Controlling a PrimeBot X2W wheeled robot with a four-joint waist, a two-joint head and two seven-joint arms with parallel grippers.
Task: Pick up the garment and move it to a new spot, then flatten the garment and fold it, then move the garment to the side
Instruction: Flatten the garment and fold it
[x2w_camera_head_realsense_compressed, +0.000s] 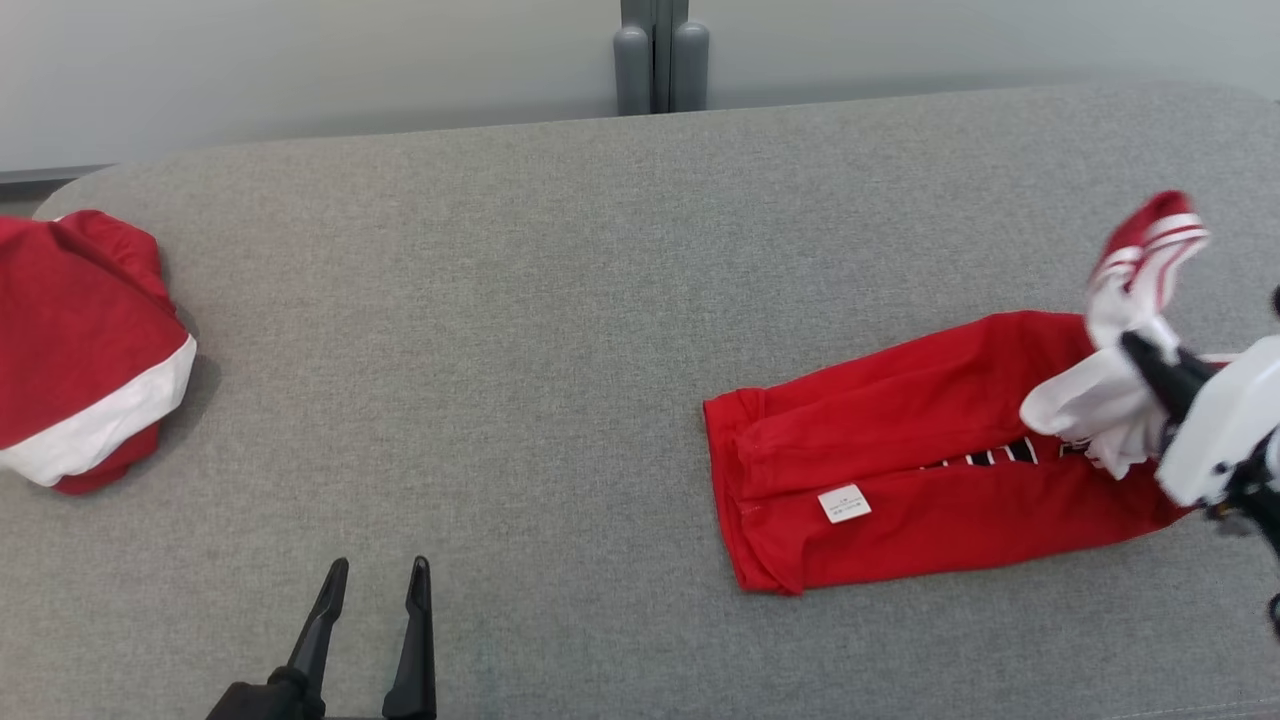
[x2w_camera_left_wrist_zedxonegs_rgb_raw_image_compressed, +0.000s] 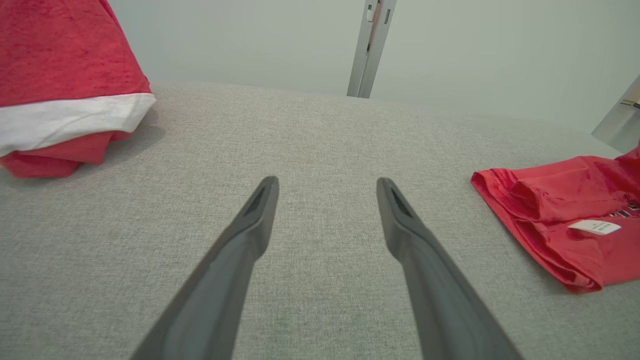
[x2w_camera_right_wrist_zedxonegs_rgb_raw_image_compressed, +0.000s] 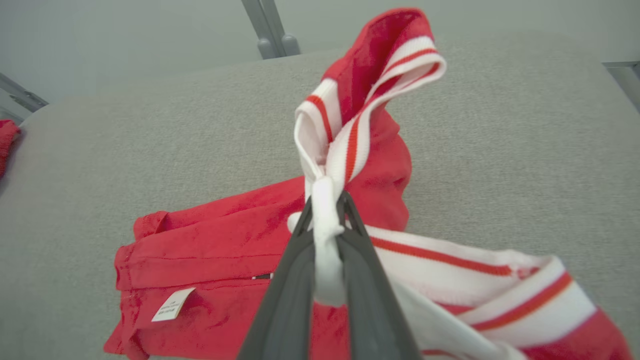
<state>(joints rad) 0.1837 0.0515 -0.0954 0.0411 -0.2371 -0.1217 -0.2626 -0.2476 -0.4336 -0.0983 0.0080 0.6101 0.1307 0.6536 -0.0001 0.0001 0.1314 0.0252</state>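
Far left of the red garment (x2w_camera_head_realsense_compressed: 900, 450), a red-and-white bundle (x2w_camera_head_realsense_compressed: 80, 350) is seen on the grey worktop (x2w_camera_head_realsense_compressed: 560, 300). Between the two, the left claw (x2w_camera_head_realsense_compressed: 377, 590) is held released, with its fingers spread and nothing gripped. The garment is laid flat, except at its right end, where its striped white trim is raised and pinched in the clenched right claw (x2w_camera_head_realsense_compressed: 1135, 348).

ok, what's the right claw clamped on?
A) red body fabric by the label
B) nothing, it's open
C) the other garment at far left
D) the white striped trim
D: in the right wrist view the right claw is shut on a bunch of the white striped trim of the red garment, well away from the label.
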